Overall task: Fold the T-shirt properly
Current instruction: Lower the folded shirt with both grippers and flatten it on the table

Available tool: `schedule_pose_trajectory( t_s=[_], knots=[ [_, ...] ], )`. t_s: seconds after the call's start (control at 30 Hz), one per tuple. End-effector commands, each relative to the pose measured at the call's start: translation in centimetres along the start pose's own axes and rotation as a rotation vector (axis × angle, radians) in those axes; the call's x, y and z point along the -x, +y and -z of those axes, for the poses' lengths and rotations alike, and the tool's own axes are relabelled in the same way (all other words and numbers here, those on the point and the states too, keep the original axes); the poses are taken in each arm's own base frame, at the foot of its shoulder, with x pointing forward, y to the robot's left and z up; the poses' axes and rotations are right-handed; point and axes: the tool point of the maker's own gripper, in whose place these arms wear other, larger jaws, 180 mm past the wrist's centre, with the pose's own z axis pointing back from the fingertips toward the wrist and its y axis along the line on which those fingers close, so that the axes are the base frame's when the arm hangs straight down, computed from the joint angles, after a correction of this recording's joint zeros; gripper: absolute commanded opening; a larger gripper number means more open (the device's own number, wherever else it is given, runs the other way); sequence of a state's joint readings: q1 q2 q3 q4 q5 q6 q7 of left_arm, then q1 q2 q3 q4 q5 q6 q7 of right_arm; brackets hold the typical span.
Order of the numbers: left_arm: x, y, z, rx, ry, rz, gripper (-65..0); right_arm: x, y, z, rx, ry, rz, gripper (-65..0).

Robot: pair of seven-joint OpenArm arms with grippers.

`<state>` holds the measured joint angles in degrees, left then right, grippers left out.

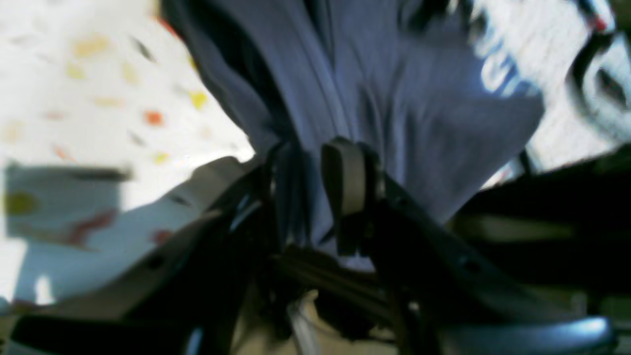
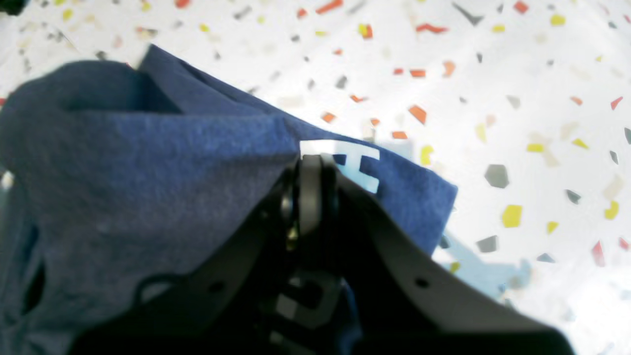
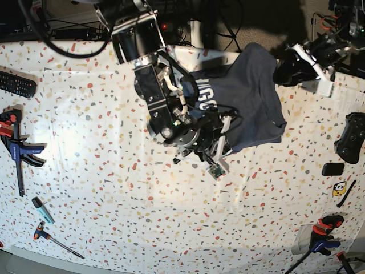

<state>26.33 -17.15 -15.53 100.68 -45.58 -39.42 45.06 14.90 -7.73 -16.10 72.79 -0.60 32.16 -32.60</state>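
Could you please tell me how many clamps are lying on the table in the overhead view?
2: one clamp at the table's left edge, another clamp near the bottom-right corner. A third may lie partly cut off beyond it.

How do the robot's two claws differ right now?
The right gripper is shut tight on the T-shirt, pinching it by the white lettering. The left gripper is part open and empty, with cloth just beyond its fingers. From above, the right one sits mid-table and the left near the far edge. Only the right one has hold of the shirt.
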Motion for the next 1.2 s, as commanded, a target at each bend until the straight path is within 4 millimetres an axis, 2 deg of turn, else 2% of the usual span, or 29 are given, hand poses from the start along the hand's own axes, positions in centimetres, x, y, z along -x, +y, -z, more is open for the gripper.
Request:
schedule_pose_trajectory(
  t_s=[0.0,0.17,0.27,0.43,0.63,0.73,0.87,1.17],
  knots=[
    [-1.0,-0.5,0.1,0.012,-0.035,0.031,-50.7,-2.4,-0.3,-0.2,0.005,-0.062,-0.012,-65.0],
    [0.1,-2.5,2.1,0.043,-0.007,0.120,-50.7,-0.8,-1.8,-0.5,0.050,-0.005,-0.054,-65.0],
    [0.2,-1.8,3.4,-0.027,0.008,0.153,-50.7,0.9,-3.1,-1.0,0.073,0.052,-0.064,-65.0],
    [0.1,1.5,5.0,-0.145,0.033,0.190,-50.7,3.4,-4.9,-1.9,0.107,0.143,-0.081,-65.0],
    [-0.3,6.6,7.4,-0.216,0.066,0.139,-51.1,3.6,-6.6,-4.1,0.158,0.131,-0.119,-65.0],
    [-1.4,8.6,8.5,-0.237,0.067,0.113,-51.1,4.4,-6.6,-5.3,0.170,0.132,-0.133,-65.0],
    [-3.9,10.1,9.5,-0.251,0.040,0.109,-51.1,6.1,-5.9,-6.6,0.176,0.140,-0.114,-65.0],
    [-10.9,9.5,10.3,-0.202,-0.093,0.149,-52.2,8.6,-1.8,-9.1,0.147,0.098,-0.056,-65.0]
  ],
)
